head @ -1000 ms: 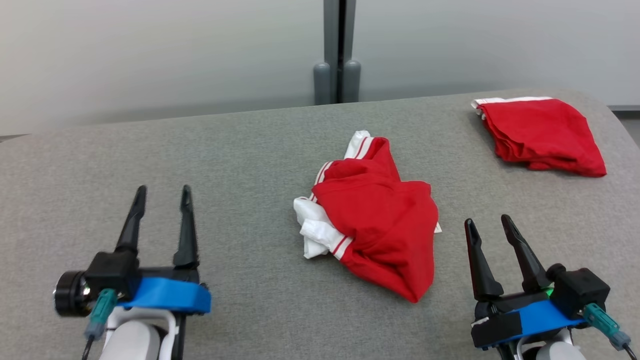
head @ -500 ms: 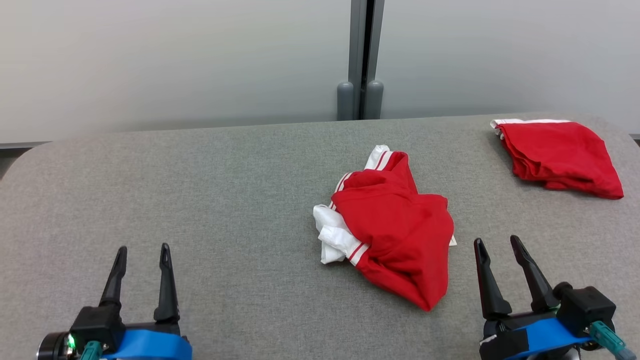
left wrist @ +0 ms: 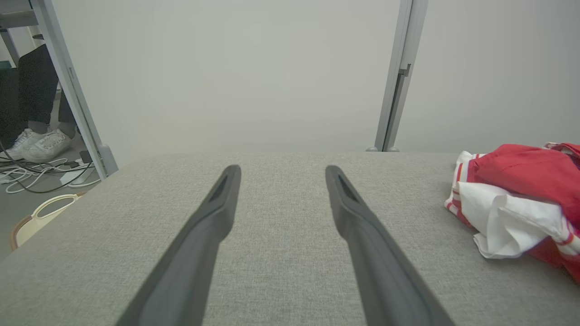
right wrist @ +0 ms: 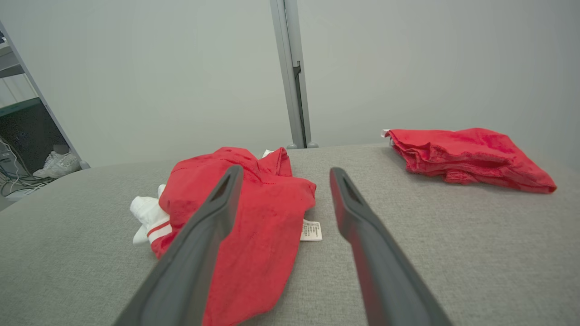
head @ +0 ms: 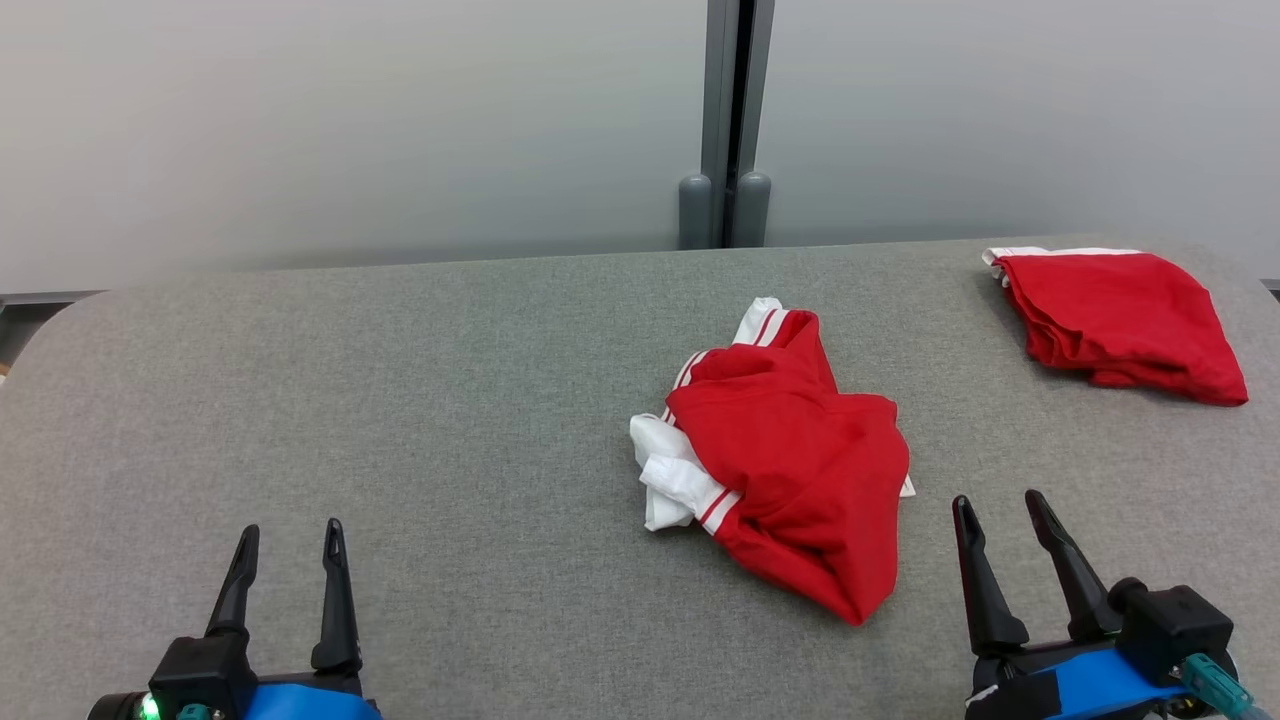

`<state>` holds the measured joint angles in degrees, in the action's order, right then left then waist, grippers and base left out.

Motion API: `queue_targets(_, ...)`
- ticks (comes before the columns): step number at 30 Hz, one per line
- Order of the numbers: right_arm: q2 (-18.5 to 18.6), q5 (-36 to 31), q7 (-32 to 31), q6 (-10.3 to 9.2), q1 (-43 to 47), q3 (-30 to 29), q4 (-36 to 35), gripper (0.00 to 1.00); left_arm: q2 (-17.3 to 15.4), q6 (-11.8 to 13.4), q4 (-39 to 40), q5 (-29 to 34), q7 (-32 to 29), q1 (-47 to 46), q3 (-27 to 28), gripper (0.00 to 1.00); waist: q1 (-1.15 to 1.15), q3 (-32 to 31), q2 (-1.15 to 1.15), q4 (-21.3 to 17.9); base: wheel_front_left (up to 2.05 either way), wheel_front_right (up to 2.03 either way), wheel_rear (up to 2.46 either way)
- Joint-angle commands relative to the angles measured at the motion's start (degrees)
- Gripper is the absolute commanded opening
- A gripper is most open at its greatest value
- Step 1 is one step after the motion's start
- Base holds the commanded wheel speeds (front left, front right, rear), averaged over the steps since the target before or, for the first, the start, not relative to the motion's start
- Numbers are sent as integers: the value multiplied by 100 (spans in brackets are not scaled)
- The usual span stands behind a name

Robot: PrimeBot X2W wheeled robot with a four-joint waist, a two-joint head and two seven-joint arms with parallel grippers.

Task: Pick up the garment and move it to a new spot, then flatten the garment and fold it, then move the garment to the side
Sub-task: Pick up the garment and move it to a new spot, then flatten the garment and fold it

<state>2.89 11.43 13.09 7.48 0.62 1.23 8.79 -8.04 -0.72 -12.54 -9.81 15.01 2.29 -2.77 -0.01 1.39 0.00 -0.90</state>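
Observation:
The garment (head: 790,470), red with white striped trim, lies crumpled in a heap on the grey table (head: 450,400), right of centre. The left wrist view has it at the right edge (left wrist: 512,199); in the right wrist view it (right wrist: 267,213) lies just ahead, partly behind one finger. My left gripper (head: 290,532) (left wrist: 282,170) is open over bare table at the near left, well apart from the heap. My right gripper (head: 998,500) (right wrist: 284,170) is open too, just right of the garment's near end, touching nothing.
A second red garment (head: 1120,320) (right wrist: 466,154) lies folded at the table's far right corner. A grey partition post (head: 728,120) and pale wall stand behind the table. Off the table's left edge, a person's white shoes (left wrist: 41,145), cables and a beige container (left wrist: 36,217) sit on the floor.
The head camera has shifted, moving the whole picture down and right. My left gripper has drawn back toward the near edge. Both grippers stay open; the garment has not moved.

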Motion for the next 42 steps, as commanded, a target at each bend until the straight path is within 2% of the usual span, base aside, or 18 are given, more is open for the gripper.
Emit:
queue_targets(1, -1, -52, -21, 3, 63, -14, -33, 100, 6, -23, -14, 39, 24, -24, 31, 100, 1, 9, 0, -6, 0, 0, 0)
queue_targets(23, -1, -47, -22, 3, -24, 24, -10, 100, 185, -182, -69, 252, 23, -182, 80, 100, 1, 94, 0, -69, 0, 0, 0)
queue_targets(31, -1, -59, 1, 3, -233, 143, 3, 100, 183, -422, -441, 296, 19, -1061, -172, 100, 1, 312, 0, -318, 0, 0, 0)
queue_targets(42, -1, 19, 70, 3, -473, 261, 65, 100, 48, -644, -1562, 263, -145, -2525, -856, 100, 1, 757, 0, -874, 0, 0, 0)
